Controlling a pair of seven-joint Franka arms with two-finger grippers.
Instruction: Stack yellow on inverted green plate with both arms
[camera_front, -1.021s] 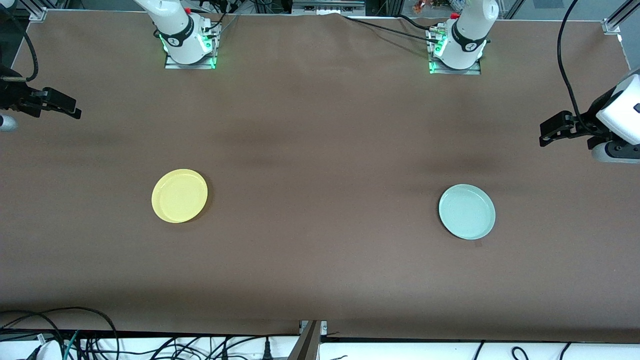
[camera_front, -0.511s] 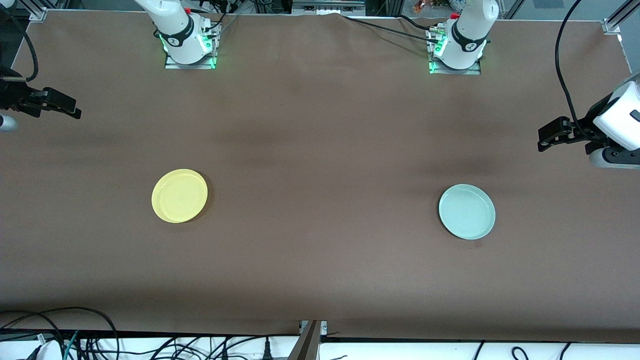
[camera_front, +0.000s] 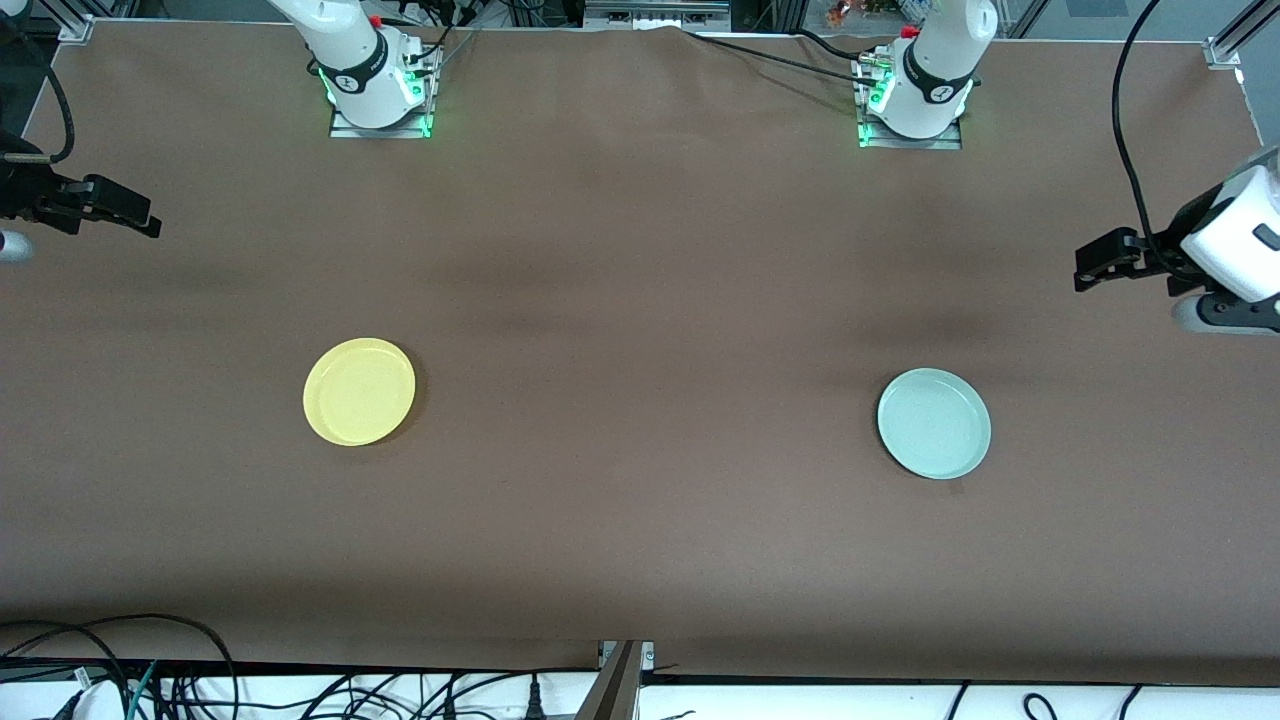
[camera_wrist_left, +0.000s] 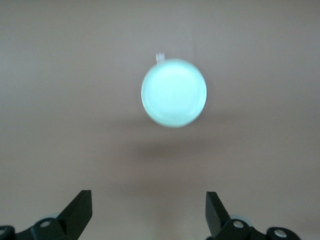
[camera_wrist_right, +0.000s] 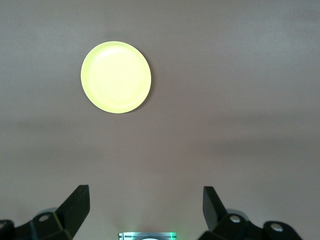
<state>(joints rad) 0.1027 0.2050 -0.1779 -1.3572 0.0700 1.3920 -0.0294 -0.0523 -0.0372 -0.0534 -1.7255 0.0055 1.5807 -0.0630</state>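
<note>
The yellow plate (camera_front: 359, 391) lies rim up on the brown table toward the right arm's end; it also shows in the right wrist view (camera_wrist_right: 116, 77). The pale mint-green plate (camera_front: 934, 423) lies rim up toward the left arm's end and shows in the left wrist view (camera_wrist_left: 173, 93). My left gripper (camera_front: 1088, 272) hangs open and empty in the air at the left arm's end of the table, apart from the green plate. My right gripper (camera_front: 140, 220) hangs open and empty at the right arm's end, apart from the yellow plate. Both grippers' fingers (camera_wrist_left: 80, 210) (camera_wrist_right: 76, 204) stand wide apart.
The two arm bases (camera_front: 378, 85) (camera_front: 915, 95) with green lights stand along the table's edge farthest from the front camera. Black cables (camera_front: 120, 670) lie off the table's nearest edge. A wide stretch of brown table (camera_front: 640, 400) lies between the plates.
My left gripper has barely moved in the front view. My right gripper has barely moved. Both plates are unmoved.
</note>
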